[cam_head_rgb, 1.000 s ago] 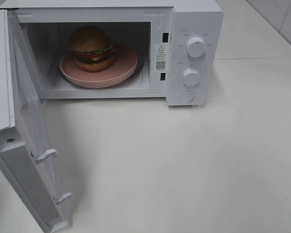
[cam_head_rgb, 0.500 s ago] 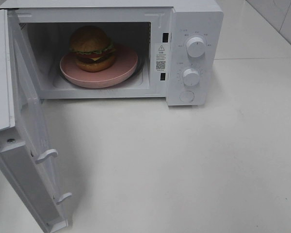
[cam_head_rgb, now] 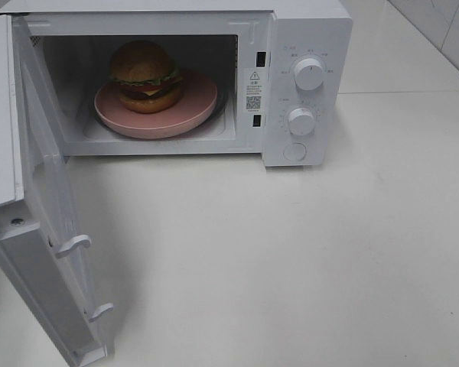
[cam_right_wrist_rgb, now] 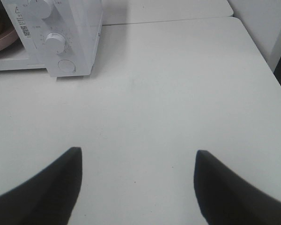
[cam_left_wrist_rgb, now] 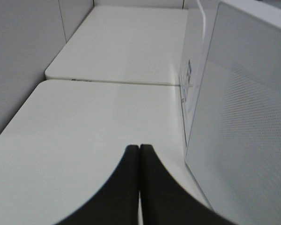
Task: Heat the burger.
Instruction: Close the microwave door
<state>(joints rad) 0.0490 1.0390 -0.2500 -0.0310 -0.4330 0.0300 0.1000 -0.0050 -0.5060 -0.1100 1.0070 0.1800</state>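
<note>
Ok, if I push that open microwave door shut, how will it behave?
The microwave door looks like a rigid panel hinged at the oven's left side, so it should swing rather than flex. Its two latch hooks probably need a firm last push. The microwave stands on a smooth table, so a hard shove might slide it.

High camera: front, steep downward on microwave point(cam_head_rgb: 325, 46) and surface point(cam_head_rgb: 291, 252). Left wrist: low, close beside open door point(cam_left_wrist_rgb: 243, 117), facing along the surface. Right wrist: low, farther off, facing the control knobs point(cam_right_wrist_rgb: 55, 42); shared with the high view.
</note>
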